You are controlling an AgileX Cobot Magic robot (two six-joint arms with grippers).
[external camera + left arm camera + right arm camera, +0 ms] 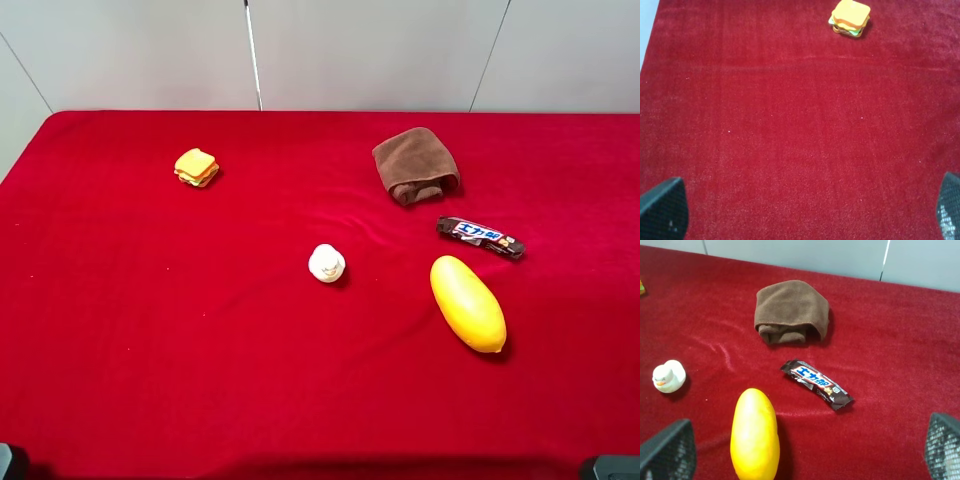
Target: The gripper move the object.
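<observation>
A plain deep red cloth (150,350) covers the table. The folded terry towel (415,165) is brown. The oblong fruit (467,303) is glossy yellow. The sandwich toy (196,167) is yellow-orange with a green layer. The small duck (326,263) is white with an orange beak. The candy bar wrapper (480,237) is dark brown with a white-and-blue label.

Brown terry towel (416,165): folded, soft, rumpled, lying flat on red cloth, upper right of centre in overhead view. Rolled folds bunch at edge facing frame bottom; smoother back side faces frame top. Untouched, free of any grip.

Right wrist view: towel (791,312) in upper middle of frame, stitched hem visible along left side, folded layers showing at lower edge.
</observation>
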